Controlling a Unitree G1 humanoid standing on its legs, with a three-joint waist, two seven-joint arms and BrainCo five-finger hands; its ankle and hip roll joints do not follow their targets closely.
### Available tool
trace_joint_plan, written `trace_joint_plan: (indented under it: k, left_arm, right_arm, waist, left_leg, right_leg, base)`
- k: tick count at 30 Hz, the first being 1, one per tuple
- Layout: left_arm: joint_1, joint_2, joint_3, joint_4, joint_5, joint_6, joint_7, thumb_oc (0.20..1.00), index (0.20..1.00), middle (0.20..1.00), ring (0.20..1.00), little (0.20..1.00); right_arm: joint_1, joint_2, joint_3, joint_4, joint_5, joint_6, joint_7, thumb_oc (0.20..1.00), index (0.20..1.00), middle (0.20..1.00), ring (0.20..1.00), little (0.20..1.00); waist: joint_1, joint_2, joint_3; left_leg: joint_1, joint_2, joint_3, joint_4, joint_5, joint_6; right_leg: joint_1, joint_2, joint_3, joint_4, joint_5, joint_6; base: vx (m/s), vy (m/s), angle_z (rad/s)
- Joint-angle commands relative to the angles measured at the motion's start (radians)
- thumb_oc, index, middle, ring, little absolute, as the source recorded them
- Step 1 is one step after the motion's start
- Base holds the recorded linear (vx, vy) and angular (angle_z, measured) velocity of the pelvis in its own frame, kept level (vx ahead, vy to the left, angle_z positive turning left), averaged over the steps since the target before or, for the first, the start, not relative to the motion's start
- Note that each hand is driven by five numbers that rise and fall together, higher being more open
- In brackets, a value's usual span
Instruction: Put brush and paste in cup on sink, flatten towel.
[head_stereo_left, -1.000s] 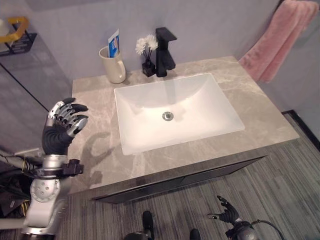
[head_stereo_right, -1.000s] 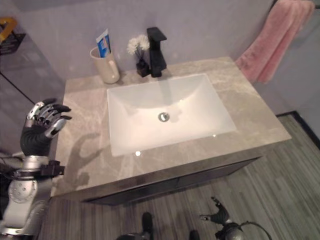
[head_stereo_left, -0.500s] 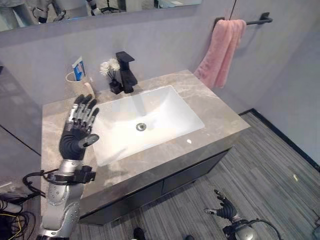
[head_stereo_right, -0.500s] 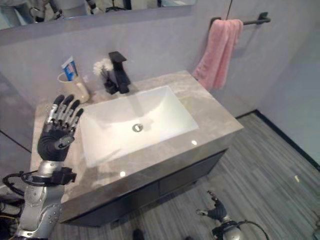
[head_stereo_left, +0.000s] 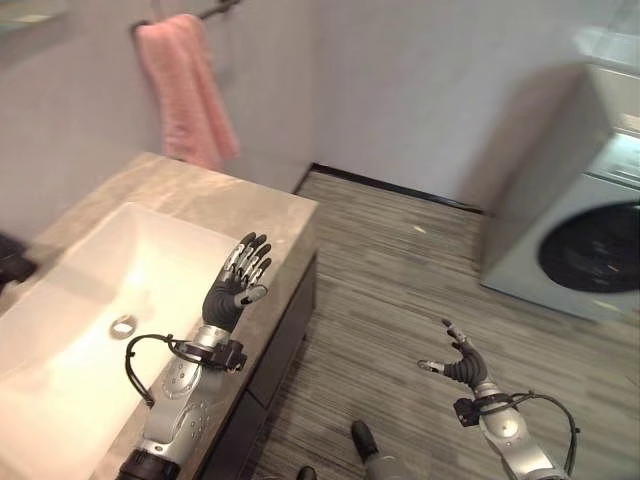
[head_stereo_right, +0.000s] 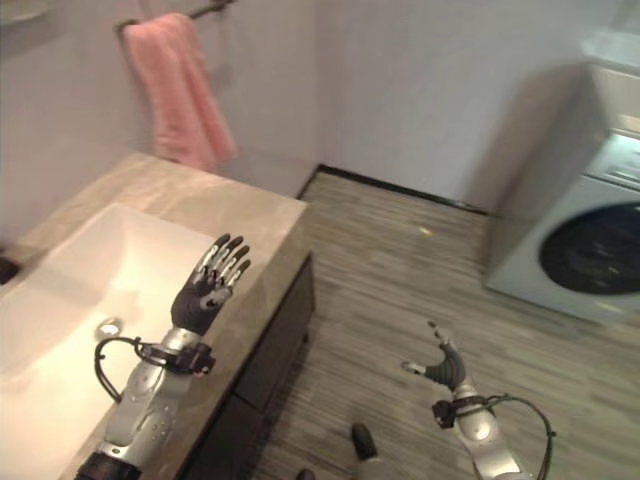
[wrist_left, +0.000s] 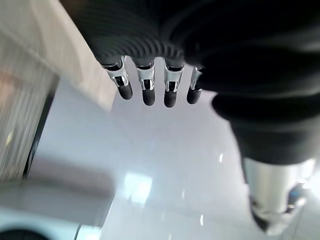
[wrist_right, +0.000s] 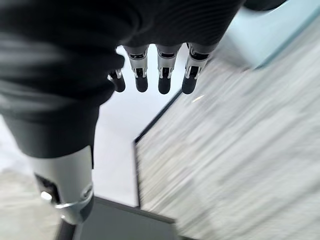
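Observation:
A pink towel (head_stereo_left: 190, 95) hangs bunched from a dark bar (head_stereo_left: 215, 10) on the wall, beyond the far end of the marble counter (head_stereo_left: 205, 195). The white basin (head_stereo_left: 90, 300) is set into that counter. My left hand (head_stereo_left: 235, 290) is raised over the counter's front edge, fingers straight and spread, holding nothing; its fingers (wrist_left: 145, 87) point at a pale wall. My right hand (head_stereo_left: 460, 365) hangs low over the striped floor, open and empty, well away from the counter; its fingers (wrist_right: 162, 75) are straight too.
A washing machine (head_stereo_left: 575, 230) with a round dark door stands against the far wall, on the right. Grey striped flooring (head_stereo_left: 400, 270) runs between it and the dark cabinet front (head_stereo_left: 275, 345) under the counter. A black skirting line (head_stereo_left: 400, 190) marks the far wall.
The camera has swung to the right: the cup and flowers have left the picture, and the washing machine has come in. My left hand stays raised and has opened.

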Motion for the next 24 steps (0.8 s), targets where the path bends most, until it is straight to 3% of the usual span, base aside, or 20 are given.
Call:
trace_joint_plan:
  k: [1,2,3,4,5,7,11,12,13,17,19,20,22,24]
  left_arm:
    - [0.006,0.036,-0.017,-0.02,0.016,-0.021,-0.022,1.0,1.0,1.0,1.0,1.0]
    - [0.006,0.036,-0.017,-0.02,0.016,-0.021,-0.022,1.0,1.0,1.0,1.0,1.0]
    - [0.024,0.081,-0.011,-0.009,0.056,-0.011,-0.032,1.0,1.0,1.0,1.0,1.0]
    - [0.024,0.081,-0.011,-0.009,0.056,-0.011,-0.032,1.0,1.0,1.0,1.0,1.0]
    - [0.042,0.095,-0.005,0.0,0.074,-0.009,-0.031,1.0,1.0,1.0,1.0,1.0]
    - [0.08,0.097,0.019,0.044,0.151,0.008,-0.007,1.0,1.0,1.0,1.0,1.0]
    - [0.082,0.067,0.029,0.094,0.173,0.01,0.019,1.0,1.0,1.0,1.0,1.0]
    - [0.078,0.051,0.029,0.121,0.199,0.016,0.044,1.0,1.0,1.0,1.0,1.0]
    - [0.072,0.027,0.024,0.169,0.25,0.016,0.065,1.0,1.0,1.0,1.0,1.0]
    - [0.052,-0.045,0.006,0.382,0.333,0.05,0.132,1.0,1.0,1.0,1.0,1.0]
    - [0.021,-0.077,0.005,0.488,0.391,0.07,0.165,1.0,1.0,1.0,1.0,1.0]
    - [0.019,-0.077,0.005,0.489,0.391,0.07,0.165,1.0,1.0,1.0,1.0,1.0]
    - [-0.027,-0.113,0.004,0.607,0.443,0.079,0.223,1.0,1.0,1.0,1.0,1.0]
    - [-0.032,-0.122,0.013,0.647,0.469,0.08,0.26,1.0,1.0,1.0,1.0,1.0]
  right_arm:
    - [-0.043,-0.056,0.005,-0.032,-0.102,-0.006,-0.027,1.0,1.0,1.0,1.0,1.0]
    - [-0.043,-0.056,0.005,-0.032,-0.102,-0.006,-0.027,1.0,1.0,1.0,1.0,1.0]
    - [-0.054,-0.066,0.015,-0.038,-0.159,0.001,-0.029,1.0,1.0,1.0,1.0,1.0]
    - [-0.055,-0.066,0.015,-0.038,-0.159,0.002,-0.029,1.0,1.0,1.0,1.0,1.0]
    - [-0.058,-0.064,0.014,-0.03,-0.157,-0.001,-0.027,1.0,1.0,1.0,1.0,1.0]
    - [-0.066,-0.056,0.025,-0.003,-0.155,0.004,-0.012,1.0,1.0,1.0,1.0,1.0]
    - [-0.047,-0.067,0.037,0.004,-0.151,0.001,0.012,1.0,1.0,1.0,1.0,1.0]
    - [-0.042,-0.068,0.038,0.007,-0.142,0.005,0.015,1.0,1.0,1.0,1.0,1.0]
    - [-0.031,-0.063,0.033,0.029,-0.107,0.009,0.021,1.0,1.0,1.0,1.0,1.0]
    - [-0.025,-0.001,0.016,0.166,0.135,0.019,0.083,1.0,1.0,1.0,1.0,1.0]
    - [-0.019,0.02,0.019,0.173,0.188,0.033,0.094,1.0,1.0,1.0,1.0,1.0]
    - [-0.019,0.02,0.019,0.173,0.188,0.033,0.094,1.0,1.0,1.0,1.0,1.0]
    - [-0.031,0.023,0.032,0.192,0.188,0.038,0.083,1.0,1.0,1.0,1.0,1.0]
    - [-0.032,0.023,0.036,0.2,0.186,0.041,0.08,1.0,1.0,1.0,1.0,1.0]
  waist:
    - [0.039,0.051,-0.017]
    - [0.04,0.051,-0.019]
    - [0.048,0.054,-0.005]
    - [0.049,0.051,-0.007]
    - [0.057,0.054,-0.004]
    - [0.095,0.053,-0.005]
    - [0.093,0.048,-0.013]
    - [0.097,0.043,-0.015]
    - [0.092,0.029,-0.019]
    - [0.089,0.016,-0.026]
    - [0.092,0.003,-0.019]
    - [0.09,0.004,-0.019]
    - [0.1,-0.012,0.006]
    - [0.099,-0.014,0.004]
  left_leg:
    - [-0.028,0.05,0.101,-0.018,0.015,-0.054]
    - [-0.029,0.05,0.102,-0.019,0.016,-0.054]
    - [-0.022,0.084,0.174,-0.032,0.011,-0.054]
    - [-0.025,0.083,0.177,-0.034,0.016,-0.054]
    - [-0.014,0.1,0.204,-0.044,0.013,-0.054]
    - [-0.005,0.126,0.274,-0.067,0.031,-0.056]
    - [-0.004,0.129,0.303,-0.056,0.03,-0.051]
    - [-0.012,0.129,0.312,-0.033,0.024,-0.053]
    - [-0.022,0.125,0.304,0.006,0.024,-0.063]
    - [-0.002,0.144,0.279,0.032,0.017,-0.081]
    - [-0.051,0.166,0.266,0.173,0.075,-0.122]
    - [-0.054,0.167,0.263,0.178,0.073,-0.123]
    - [-0.138,0.171,0.235,0.334,0.136,-0.158]
    - [-0.149,0.175,0.245,0.312,0.128,-0.152]
  right_leg:
    - [0.0,0.061,-0.018,0.028,0.012,0.023]
    - [-0.001,0.061,-0.017,0.028,0.012,0.023]
    - [-0.021,0.036,-0.094,0.023,0.027,0.034]
    - [-0.025,0.035,-0.091,0.022,0.031,0.034]
    - [-0.026,0.019,-0.158,0.016,0.023,0.027]
    - [-0.006,-0.035,-0.432,0.087,-0.044,-0.018]
    - [0.022,-0.015,-0.447,0.17,-0.098,-0.034]
    - [0.036,-0.022,-0.477,0.176,-0.109,-0.04]
    - [0.067,-0.01,-0.466,0.126,-0.117,-0.052]
    - [0.102,0.017,-0.466,0.13,-0.139,-0.075]
    - [0.146,0.031,-0.474,0.106,-0.142,-0.098]
    - [0.147,0.032,-0.476,0.105,-0.141,-0.099]
    - [0.173,0.035,-0.479,0.095,-0.138,-0.123]
    - [0.181,0.034,-0.486,0.086,-0.143,-0.123]
  base:
    - [-0.11,0.103,-0.6]
    - [-0.1,-0.001,-0.77]
    - [-0.07,-0.03,-0.81]
    - [-0.07,-0.028,-1.24]
    - [-0.05,0.005,-1.39]
    - [-0.12,0.032,-1.53]
    - [-0.05,-0.004,-0.6]
    - [0.01,-0.095,-0.11]
    - [0.04,-0.147,-0.09]
    - [0.07,-0.211,0.15]
    - [0.01,-0.24,0.25]
    - [-0.03,-0.142,0.45]
    - [-0.06,-0.184,0.39]
    - [0.0,-0.071,0.39]
